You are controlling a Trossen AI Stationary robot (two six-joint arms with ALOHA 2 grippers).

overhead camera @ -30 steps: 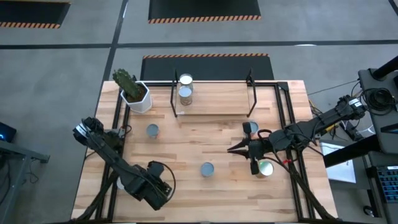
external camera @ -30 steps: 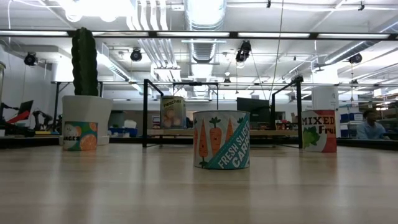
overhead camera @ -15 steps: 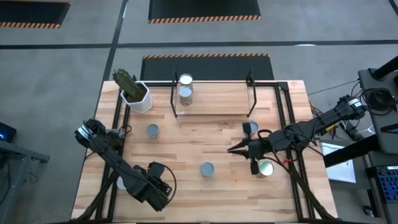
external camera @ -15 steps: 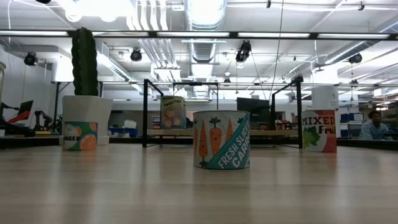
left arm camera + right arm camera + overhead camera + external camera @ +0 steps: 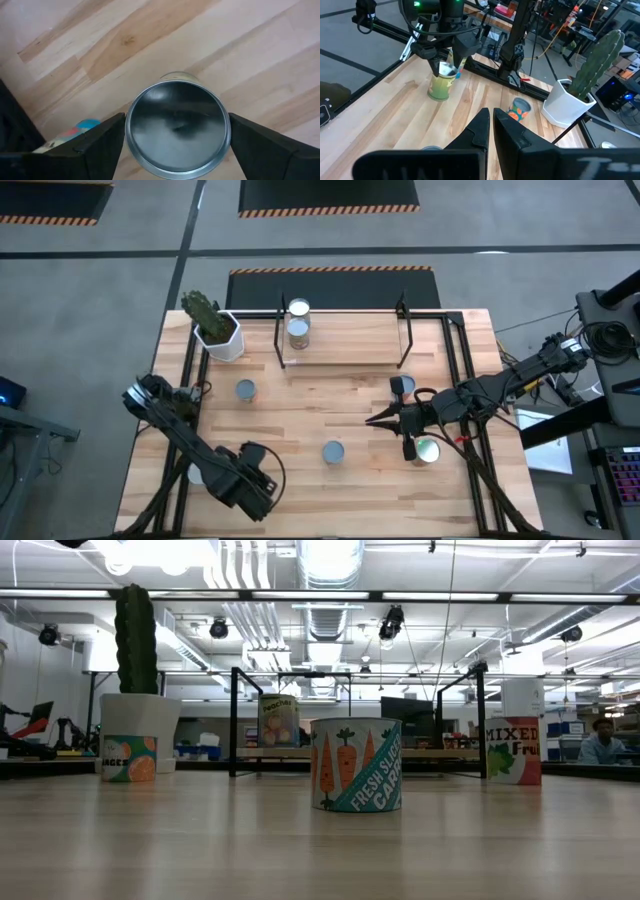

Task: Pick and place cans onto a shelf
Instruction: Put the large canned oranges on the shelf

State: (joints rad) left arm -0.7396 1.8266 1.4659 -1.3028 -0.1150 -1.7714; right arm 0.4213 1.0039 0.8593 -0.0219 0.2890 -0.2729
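Over the last second almost nothing on the table (image 5: 470, 360) has shifted; the one change is at the left arm. The left gripper (image 5: 250, 478), near the table's left corner on the edge opposite the shelf, has eased a little further toward that edge and drawn its fingers (image 5: 100, 142) in slightly. They now stand wide on either side of a green-labelled can (image 5: 176, 127) that stands upright on the wood. I cannot tell whether the pads already press its wall, so I judge this a grasp about to close rather than a hold.

The white cactus pot (image 5: 220, 335) sits at the far left corner. An orange-labelled can (image 5: 245, 389) stands on the table toward its left edge, just in front of the pot. The shelf (image 5: 350, 340) runs along the middle of the far edge and carries two cans (image 5: 298, 330) at its left end; the rest of its board is bare. One carrot-labelled can (image 5: 333, 451) waits mid-table.

Toward the right edge the right gripper (image 5: 372, 420) hovers with its pincer pressed together and holding nothing, between a can (image 5: 403, 384) on its shelf side and another (image 5: 427, 450) on its other side.

With two cans shelved and six on the table, the task looks well short of halfway; once the grip firms, the lift must clear the mid-table can on its way to the shelf's open stretch
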